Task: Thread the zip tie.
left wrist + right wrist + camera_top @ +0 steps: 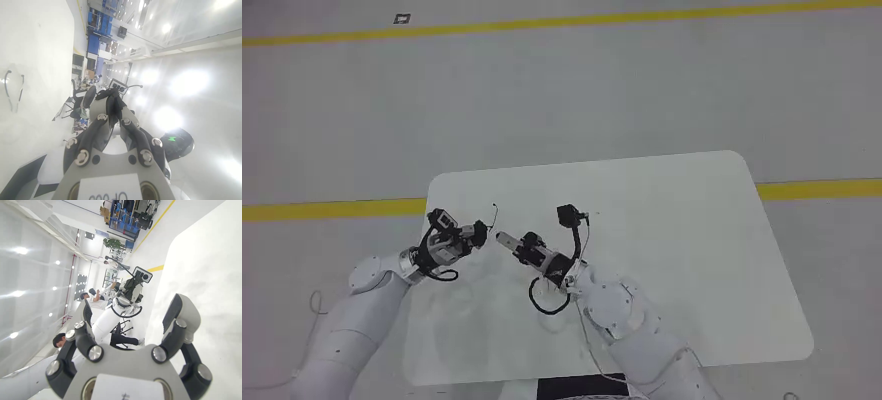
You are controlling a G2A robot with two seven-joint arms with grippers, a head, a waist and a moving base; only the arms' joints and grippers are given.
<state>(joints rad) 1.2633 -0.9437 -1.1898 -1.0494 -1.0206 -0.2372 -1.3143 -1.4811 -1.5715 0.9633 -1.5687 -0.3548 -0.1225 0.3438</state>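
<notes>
**Holding state.** The left gripper (113,96) is closed on the zip tie (133,86) and holds it above the surface (692,260). The clamped part is hidden between the dark pads. The visible part is a thin grey strip that leaves the left gripper's tips and arcs away from them. It ends in a small thickening (whether this is the locking head or the plain tip cannot be resolved).

**Orientation.** In the top view the zip tie (492,213) runs from the left gripper (479,231) toward the far edge of the surface. Its long axis therefore lies roughly crosswise to the line joining the two grippers.

**Free gripper.** The right gripper (130,306) has its fingers spread wide with nothing between them. In the top view the right gripper (504,240) sits just beside the left gripper, tip facing tip, not touching.

**Governing relation.** The strip's free end lies beyond the left gripper's tips, on their far side. It is near the right gripper but off that gripper's centreline. The right arm is the unoccupied one.

**Assessment.** No closed loop is visible, so the tie appears unthreaded. The next move likely requires the right gripper to shift toward the far side of the left gripper and take the free end. The strip looks thin and springy and may deflect off the pads.
</notes>
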